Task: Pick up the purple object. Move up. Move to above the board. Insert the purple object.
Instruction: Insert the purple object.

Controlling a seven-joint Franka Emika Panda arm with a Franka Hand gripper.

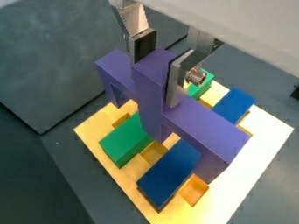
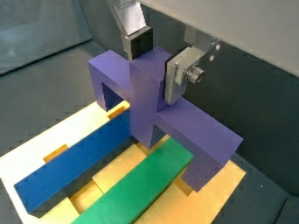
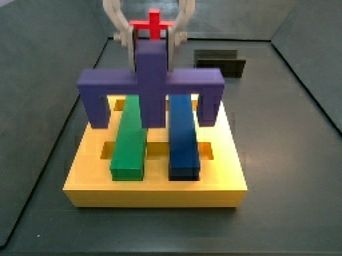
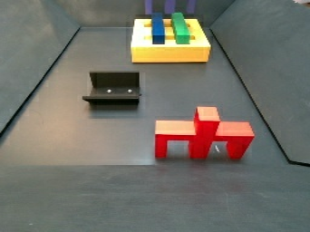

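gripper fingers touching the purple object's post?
Touching. In both wrist views the gripper has its fingers pressed flat on opposite sides of the purple object, over the board.

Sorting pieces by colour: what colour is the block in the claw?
Purple, clearest in a side view, held by the claw.

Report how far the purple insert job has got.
Done: the purple object is off the floor and over the board, held in the air above the green bar and blue bar.
In hand: the gripper is shut on its central post.
Left: the legs are still to be seated in the slots; the gripper has not let go.
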